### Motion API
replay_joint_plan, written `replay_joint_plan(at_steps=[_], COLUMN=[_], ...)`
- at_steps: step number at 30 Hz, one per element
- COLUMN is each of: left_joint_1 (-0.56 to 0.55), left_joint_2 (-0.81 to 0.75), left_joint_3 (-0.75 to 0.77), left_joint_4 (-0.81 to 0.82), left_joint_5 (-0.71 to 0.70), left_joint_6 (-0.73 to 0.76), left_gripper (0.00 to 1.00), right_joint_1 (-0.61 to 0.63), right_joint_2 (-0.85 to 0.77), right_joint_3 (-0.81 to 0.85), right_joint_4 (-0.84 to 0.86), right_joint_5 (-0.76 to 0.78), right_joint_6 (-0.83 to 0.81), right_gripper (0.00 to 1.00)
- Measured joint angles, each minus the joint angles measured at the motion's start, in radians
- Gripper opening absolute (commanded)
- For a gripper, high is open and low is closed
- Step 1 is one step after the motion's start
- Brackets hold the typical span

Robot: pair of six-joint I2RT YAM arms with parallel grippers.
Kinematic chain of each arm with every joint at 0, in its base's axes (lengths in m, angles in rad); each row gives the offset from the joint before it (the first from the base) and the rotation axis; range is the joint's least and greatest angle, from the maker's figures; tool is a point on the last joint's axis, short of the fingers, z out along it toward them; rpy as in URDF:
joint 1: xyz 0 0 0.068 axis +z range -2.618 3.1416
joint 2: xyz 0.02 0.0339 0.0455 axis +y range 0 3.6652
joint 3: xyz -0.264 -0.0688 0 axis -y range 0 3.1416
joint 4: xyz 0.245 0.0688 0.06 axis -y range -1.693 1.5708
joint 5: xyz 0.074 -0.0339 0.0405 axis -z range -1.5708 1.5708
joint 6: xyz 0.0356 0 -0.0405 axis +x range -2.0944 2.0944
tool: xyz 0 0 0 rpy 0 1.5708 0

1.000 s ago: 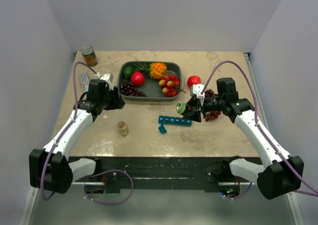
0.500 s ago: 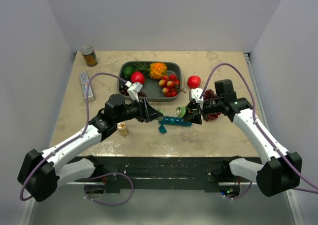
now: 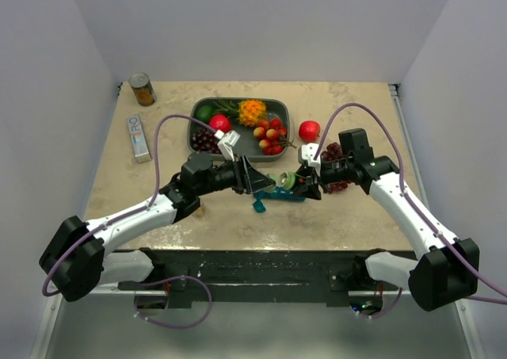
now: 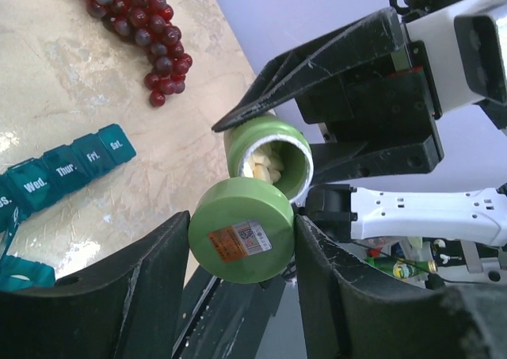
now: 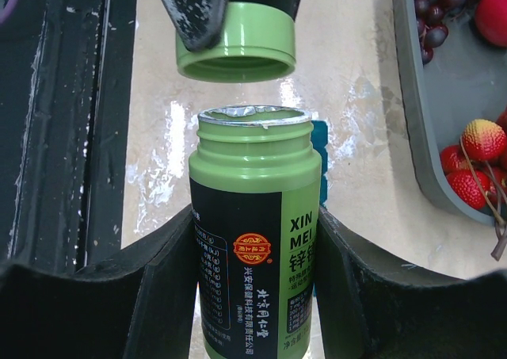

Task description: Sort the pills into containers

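Bright, even light; glare on tabletop (image 5: 169,149); soft shadows.

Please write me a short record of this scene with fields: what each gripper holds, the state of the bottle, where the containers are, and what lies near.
left gripper: shut on the green cap, held clear of the bottle mouth
right gripper: shut on the green pill bottle
bottle state: open, pale pills visible inside
containers: teal day-labelled strip lying on the table
nearby: red grapes on the table; grey tray with fruit
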Motion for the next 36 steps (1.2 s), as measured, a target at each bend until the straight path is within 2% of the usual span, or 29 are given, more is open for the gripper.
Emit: replay_joint_plan(at_steps=[10, 23, 28, 36], left_joint_1=[-0.013, -0.047, -0.060, -0.071], left_joint_2=[0.071, 0.088, 0.112, 0.153], left_joint_3=[0.028, 0.050, 0.082, 0.207], left_joint_4=[0.035, 0.043, -0.002, -0.189], left_joint_5=[-0.013, -0.045, -0.066, -0.075], left_joint_6=[-0.047, -0.091, -0.089, -0.016], left_gripper=[0.04, 0.02, 0.02, 0.01], right_joint_1=[0.027, 0.058, 0.060, 0.062], right_joint_2=[0.000, 0.007, 0.007, 0.007], right_joint_3=[-0.001, -0.008, -0.010, -0.010], right_joint_4=[0.000, 0.016, 0.014, 0.013], right_joint_5=[0.012, 0.052, 0.076, 0.109], right_joint_6=[0.001, 0.013, 0.018, 0.014], right_gripper=[0.00, 0.00, 0.00, 0.00])
